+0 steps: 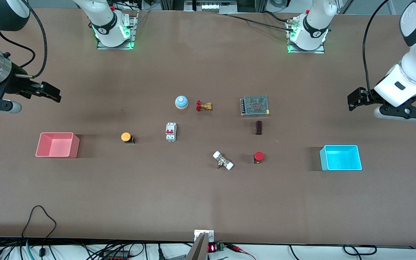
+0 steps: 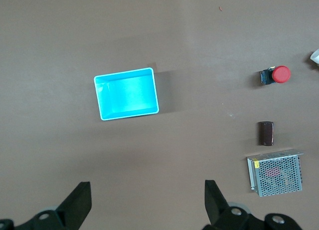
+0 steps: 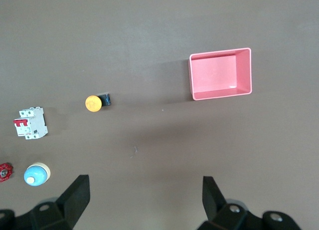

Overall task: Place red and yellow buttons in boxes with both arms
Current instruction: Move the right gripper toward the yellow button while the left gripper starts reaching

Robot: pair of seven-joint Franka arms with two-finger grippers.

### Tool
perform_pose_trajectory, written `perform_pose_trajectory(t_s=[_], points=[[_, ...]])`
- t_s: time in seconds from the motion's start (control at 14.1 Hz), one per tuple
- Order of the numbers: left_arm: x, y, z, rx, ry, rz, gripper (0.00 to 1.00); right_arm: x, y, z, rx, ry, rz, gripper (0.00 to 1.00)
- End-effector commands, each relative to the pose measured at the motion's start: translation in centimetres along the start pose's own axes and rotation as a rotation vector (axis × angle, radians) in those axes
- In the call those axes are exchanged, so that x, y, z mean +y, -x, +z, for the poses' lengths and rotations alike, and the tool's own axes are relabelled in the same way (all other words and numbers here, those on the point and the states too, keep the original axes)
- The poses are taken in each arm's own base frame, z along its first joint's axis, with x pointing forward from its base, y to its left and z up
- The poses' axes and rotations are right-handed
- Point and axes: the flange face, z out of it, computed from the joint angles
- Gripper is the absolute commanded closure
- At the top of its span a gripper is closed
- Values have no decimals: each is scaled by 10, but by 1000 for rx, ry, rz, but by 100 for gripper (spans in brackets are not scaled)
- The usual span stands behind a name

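The red button stands on the table between the cyan-blue box and the table's middle. The orange-yellow button stands beside the pink-red box. Both boxes are empty. My left gripper is open and empty, up over bare table at the left arm's end. Its wrist view shows the gripper, the cyan box and the red button. My right gripper is open and empty, up over bare table at the right arm's end. Its wrist view shows the gripper, the pink box and the yellow button.
In the middle of the table lie a blue-and-white bell, a brass valve with a red handwheel, a white breaker, a mesh-covered power supply, a dark brown block and a white-capped fitting.
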Motion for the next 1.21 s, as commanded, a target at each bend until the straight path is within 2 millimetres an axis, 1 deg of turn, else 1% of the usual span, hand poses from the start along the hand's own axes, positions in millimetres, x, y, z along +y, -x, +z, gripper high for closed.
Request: perform_pose_trajectory(t_s=[0.0, 0.21, 0.35, 0.43, 0.5, 0.57, 0.71, 0.78, 0.92, 0.99, 1.13], points=[[-3, 3, -7, -2, 5, 15, 0, -1, 2, -3, -4, 7, -1, 0], [-3, 3, -7, -2, 5, 15, 0, -1, 2, -2, -5, 4, -4, 0], [-3, 3, -7, -2, 5, 15, 0, -5, -1, 7, -12, 1, -9, 0], [-3, 3, -7, -2, 5, 15, 0, -10, -6, 19, -31, 1, -17, 0], [-3, 3, -7, -2, 5, 15, 0, -20, -6, 31, -52, 4, -36, 0], [-3, 3, -7, -2, 5, 15, 0, -40, -4, 40, -39, 0, -72, 0], [-3, 3, -6, -4, 5, 15, 0, -73, -3, 69, -12, -11, -103, 0], [-3, 1, -3, -8, 5, 15, 0, -93, -8, 104, 4, -25, -46, 0], [2, -4, 10, -29, 15, 19, 0, -104, -13, 137, 5, -39, -43, 0], [6, -9, 24, -53, 24, 22, 0, -105, -16, 152, 4, -44, -43, 0], [26, -23, 54, -98, 31, 59, 0, -107, -23, 180, -2, -55, -40, 0]])
